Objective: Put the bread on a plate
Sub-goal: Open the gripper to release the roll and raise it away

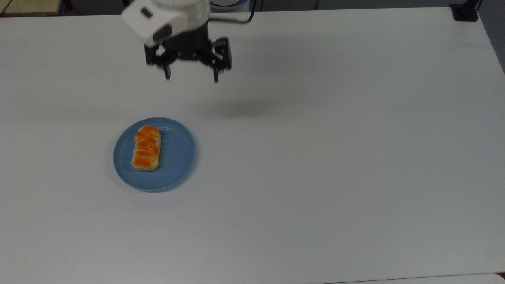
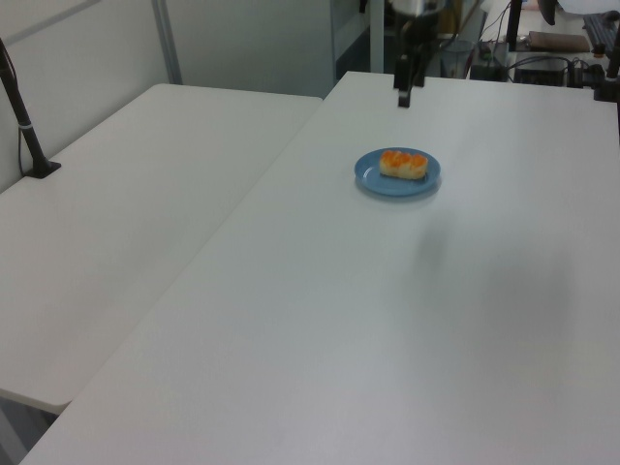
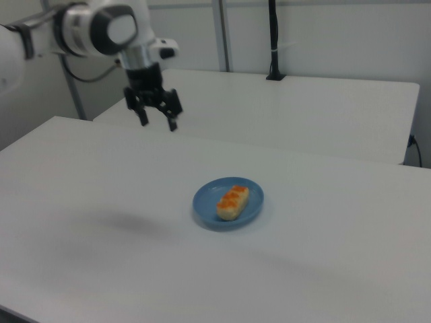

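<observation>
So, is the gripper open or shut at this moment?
Open. The gripper hangs above the table with its two fingers spread apart and nothing between them; the bread lies on the plate.

Top view: camera mounted high, looking steeply down on the white tabletop [image 1: 315, 177], which spans nearly the whole width; the far edge runs along the upper border.

Left view: camera set lower and farther off, beyond one corner, looking obliquely along the tabletop [image 2: 387, 320], with a second table [image 2: 126, 223] on the left view's left.

Right view: camera at moderate height, looking obliquely across the tabletop [image 3: 101, 222] from the opposite side, with another table [image 3: 303, 108] behind.

Shared by all three: the blue plate [image 1: 177, 157] [image 2: 368, 176] [image 3: 204, 202] carrying the bread [image 1: 146, 148] [image 2: 402, 164] [image 3: 232, 202], and the gripper [image 1: 191, 78] [image 2: 402, 97] [image 3: 157, 123] raised above the surface.
</observation>
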Robot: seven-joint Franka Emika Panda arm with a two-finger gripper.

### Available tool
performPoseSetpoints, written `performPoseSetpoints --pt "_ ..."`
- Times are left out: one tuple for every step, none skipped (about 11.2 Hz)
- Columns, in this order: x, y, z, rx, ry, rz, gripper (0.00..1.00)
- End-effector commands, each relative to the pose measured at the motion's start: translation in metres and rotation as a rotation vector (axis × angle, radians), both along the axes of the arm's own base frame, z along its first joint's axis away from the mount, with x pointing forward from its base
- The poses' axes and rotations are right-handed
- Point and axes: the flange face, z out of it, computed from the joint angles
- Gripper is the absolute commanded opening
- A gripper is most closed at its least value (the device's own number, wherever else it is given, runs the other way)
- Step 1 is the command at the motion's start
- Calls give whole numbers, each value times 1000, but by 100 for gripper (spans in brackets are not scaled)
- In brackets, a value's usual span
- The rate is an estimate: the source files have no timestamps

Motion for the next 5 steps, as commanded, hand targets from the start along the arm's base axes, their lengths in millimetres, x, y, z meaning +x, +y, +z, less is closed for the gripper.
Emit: performPoseSetpoints --pt "-60 7 47 17 39 -84 100" --pt "-70 4 58 20 30 -86 100" --pt "-73 4 58 20 45 -85 100" --pt "-73 4 57 20 47 -85 100" --pt "-73 4 58 20 45 -85 100"
